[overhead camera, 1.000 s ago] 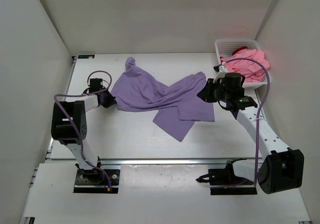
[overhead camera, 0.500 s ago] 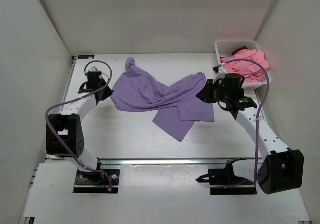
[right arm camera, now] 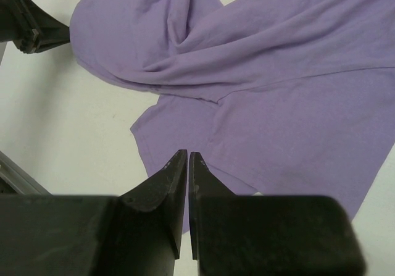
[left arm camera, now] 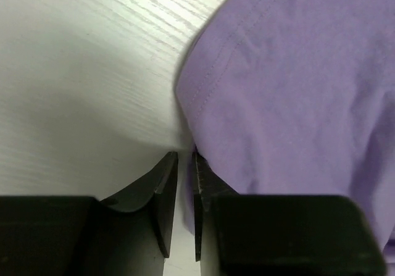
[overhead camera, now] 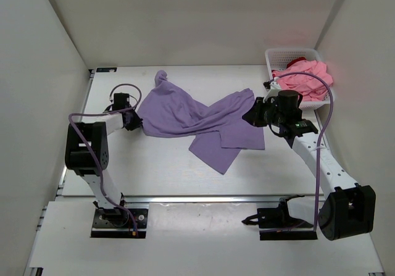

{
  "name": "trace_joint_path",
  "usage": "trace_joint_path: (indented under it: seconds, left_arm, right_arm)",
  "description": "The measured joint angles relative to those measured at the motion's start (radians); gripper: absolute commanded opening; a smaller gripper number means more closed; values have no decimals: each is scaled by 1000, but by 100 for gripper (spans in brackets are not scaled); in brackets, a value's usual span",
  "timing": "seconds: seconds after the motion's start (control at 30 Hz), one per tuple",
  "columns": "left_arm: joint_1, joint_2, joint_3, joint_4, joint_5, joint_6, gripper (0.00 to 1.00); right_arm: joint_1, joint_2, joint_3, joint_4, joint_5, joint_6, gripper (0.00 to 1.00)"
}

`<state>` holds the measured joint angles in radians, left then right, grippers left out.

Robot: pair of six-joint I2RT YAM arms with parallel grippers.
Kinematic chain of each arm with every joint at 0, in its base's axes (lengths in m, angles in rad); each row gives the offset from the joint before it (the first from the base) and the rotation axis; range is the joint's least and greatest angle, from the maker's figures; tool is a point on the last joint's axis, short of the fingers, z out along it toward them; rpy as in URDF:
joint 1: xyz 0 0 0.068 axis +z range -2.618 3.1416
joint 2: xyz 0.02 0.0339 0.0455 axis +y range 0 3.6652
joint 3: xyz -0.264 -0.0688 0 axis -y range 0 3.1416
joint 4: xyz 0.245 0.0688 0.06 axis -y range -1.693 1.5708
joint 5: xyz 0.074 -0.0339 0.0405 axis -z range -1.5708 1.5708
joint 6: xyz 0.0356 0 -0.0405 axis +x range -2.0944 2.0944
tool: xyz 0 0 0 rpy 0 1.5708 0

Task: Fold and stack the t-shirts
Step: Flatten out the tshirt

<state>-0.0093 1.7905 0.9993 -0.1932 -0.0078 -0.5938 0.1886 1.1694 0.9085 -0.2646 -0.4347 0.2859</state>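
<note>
A lavender t-shirt (overhead camera: 197, 118) lies crumpled and spread across the middle of the table. At its left edge my left gripper (overhead camera: 137, 120) sits low on the table. In the left wrist view its jaws (left arm camera: 185, 158) stand a narrow gap apart, bare table showing between them, and the shirt's hem (left arm camera: 203, 97) touches the right finger. My right gripper (overhead camera: 252, 115) hovers over the shirt's right part, and its jaws (right arm camera: 187, 155) are shut on nothing. A pink t-shirt (overhead camera: 305, 81) and a dark red t-shirt (overhead camera: 297, 60) are heaped in the basket.
The white lattice basket (overhead camera: 278, 55) stands at the back right corner, close behind my right arm. White walls enclose the table on three sides. The left gripper's dark fingers (right arm camera: 31, 26) show at the top left of the right wrist view.
The left arm reached toward the back left, then came back to the shirt's left edge, and its jaws parted slightly. The right arm and the shirt have stayed put.
</note>
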Motion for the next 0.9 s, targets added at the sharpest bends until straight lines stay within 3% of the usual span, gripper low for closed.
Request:
trace_joint_path:
  seconds: [0.17, 0.47, 0.6, 0.63, 0.7, 0.77, 0.9]
  left_arm:
    - [-13, 33, 37, 6, -1, 0, 22]
    - [-24, 54, 60, 27, -7, -8, 37]
    - [-28, 55, 63, 28, -8, -9, 34]
    - [-29, 58, 67, 23, -7, -8, 33]
    - [-33, 69, 82, 18, -8, -9, 18]
    - [-39, 77, 85, 18, -8, -5, 10]
    - [-45, 92, 107, 13, -10, -3, 0]
  right_arm:
    - [0, 0, 0, 4, -1, 0, 5]
    - [8, 0, 0, 4, -3, 3, 4]
    - [16, 0, 0, 4, -5, 3, 3]
    - [20, 0, 0, 4, -5, 3, 3]
    - [23, 0, 0, 4, -5, 3, 3]
    - [27, 0, 0, 4, -6, 3, 3]
    - [27, 0, 0, 5, -10, 3, 3]
